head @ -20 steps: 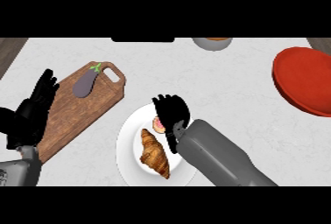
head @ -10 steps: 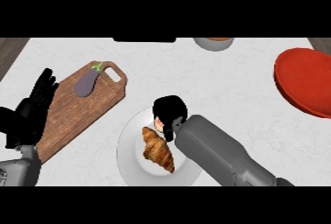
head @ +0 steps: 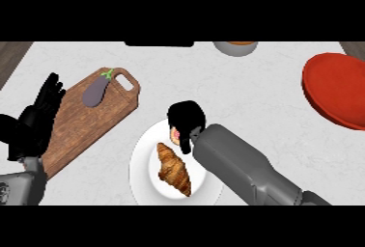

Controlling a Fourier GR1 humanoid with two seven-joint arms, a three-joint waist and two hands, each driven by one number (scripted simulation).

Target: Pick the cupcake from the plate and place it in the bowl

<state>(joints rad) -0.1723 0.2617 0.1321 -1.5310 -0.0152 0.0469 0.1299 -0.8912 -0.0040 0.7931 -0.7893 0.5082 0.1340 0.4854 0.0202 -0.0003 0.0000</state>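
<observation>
Pale, faintly veined stone made up the bench point(head: 235, 82) you were working over, smooth and matte across the whole frame. You had not yet finished the pick, as far as the view showed: your right hand point(head: 185, 118) sat at the upper edge of the white plate point(head: 146, 164) in the lower middle, its black fingers point(head: 187, 143) curled down over the cupcake point(head: 173, 133), of which only a sliver of pink and brown showed at the left of the hand. Whether the cupcake had left the plate you could not tell from here. Judging by that, the carry and the drop were all still to do, since the glossy red bowl point(head: 335, 91), a broad round shape, lay well apart at the right edge. Beside the cupcake on the plate lay a croissant point(head: 175, 169), golden, ridged and tapered. To the left, a wooden cutting board point(head: 89, 120) with visible grain and a handle slot carried a small, smooth purple eggplant point(head: 96, 90). Your left hand point(head: 35, 120) rested at the left edge, fingers straight and up, holding nothing.
</observation>
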